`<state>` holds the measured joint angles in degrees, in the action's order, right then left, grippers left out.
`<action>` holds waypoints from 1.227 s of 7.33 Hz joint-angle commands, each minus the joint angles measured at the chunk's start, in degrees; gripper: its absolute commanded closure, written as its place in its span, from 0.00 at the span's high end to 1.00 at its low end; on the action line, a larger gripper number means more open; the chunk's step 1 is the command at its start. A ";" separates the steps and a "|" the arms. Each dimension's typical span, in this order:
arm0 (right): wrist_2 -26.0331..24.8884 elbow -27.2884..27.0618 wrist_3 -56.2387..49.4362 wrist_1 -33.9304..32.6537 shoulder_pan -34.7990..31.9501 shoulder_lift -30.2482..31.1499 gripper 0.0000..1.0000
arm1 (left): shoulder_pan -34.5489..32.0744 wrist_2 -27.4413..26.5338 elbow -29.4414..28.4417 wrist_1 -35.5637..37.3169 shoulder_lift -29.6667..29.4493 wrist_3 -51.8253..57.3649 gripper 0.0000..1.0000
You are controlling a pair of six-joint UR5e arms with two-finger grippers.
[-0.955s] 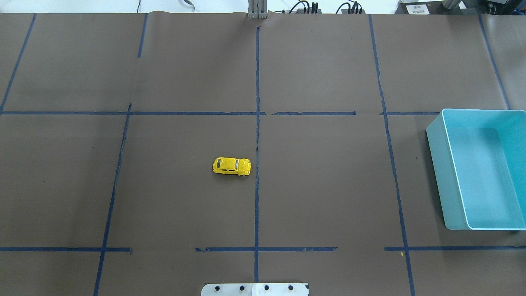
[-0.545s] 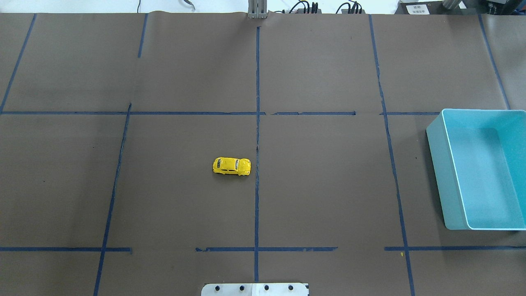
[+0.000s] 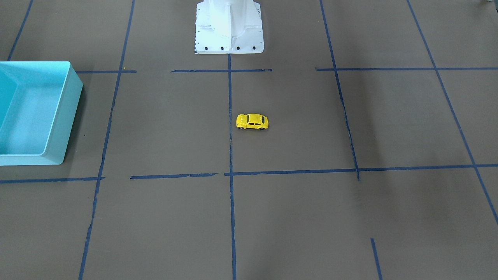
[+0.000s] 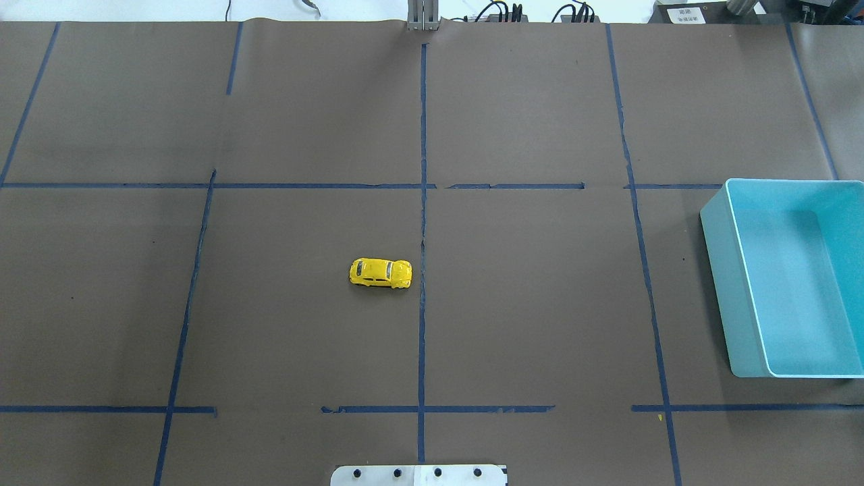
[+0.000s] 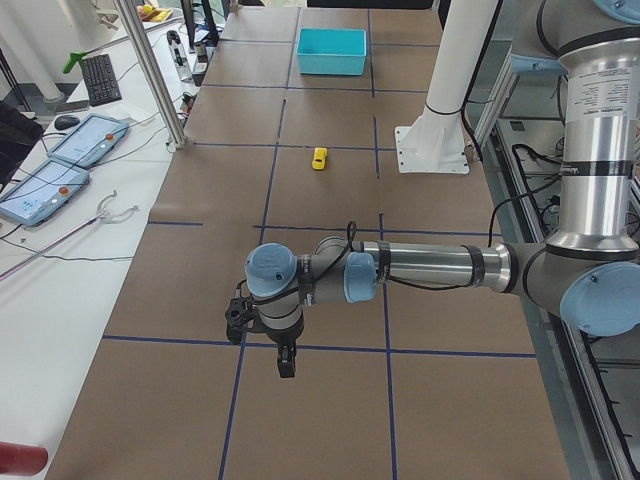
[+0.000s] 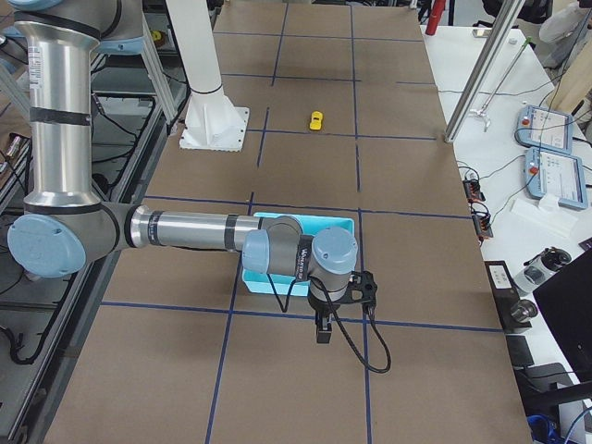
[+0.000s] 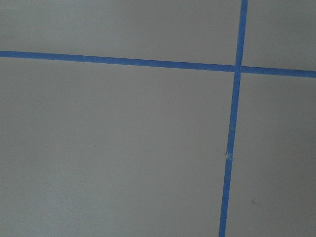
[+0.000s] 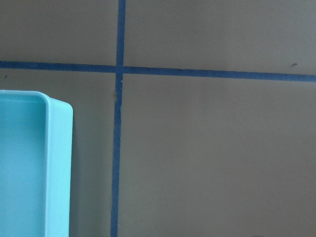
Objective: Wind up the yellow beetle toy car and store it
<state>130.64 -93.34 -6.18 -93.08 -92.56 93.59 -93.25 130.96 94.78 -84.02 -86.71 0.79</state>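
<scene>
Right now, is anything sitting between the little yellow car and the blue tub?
Nothing: in the overhead view, only bare brown table and blue tape lines separate the car and the tub.

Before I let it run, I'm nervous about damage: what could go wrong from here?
1. The yellow beetle toy car is tiny and stands on its wheels; a slightly off pinch could roll it away.
2. The right gripper hangs close by a corner of the turquoise bin, so a low swing might knock it.
</scene>
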 commanded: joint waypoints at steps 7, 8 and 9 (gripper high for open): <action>0.05 -0.26 -0.32 0.09 -0.07 0.19 1.00 | 0.79 0.00 8.00 2.18 -2.06 -2.90 1.00; 0.05 -0.26 -0.32 0.00 -0.07 0.19 1.00 | 1.92 -0.09 13.28 7.07 -2.15 -2.90 1.00; 0.05 -0.26 -0.32 0.00 -0.07 0.19 1.00 | 5.41 -0.26 17.77 9.99 -2.32 -2.90 1.00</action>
<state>130.68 -93.56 -6.48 -93.06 -92.62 93.75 -91.00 130.86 106.54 -78.19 -88.81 -2.09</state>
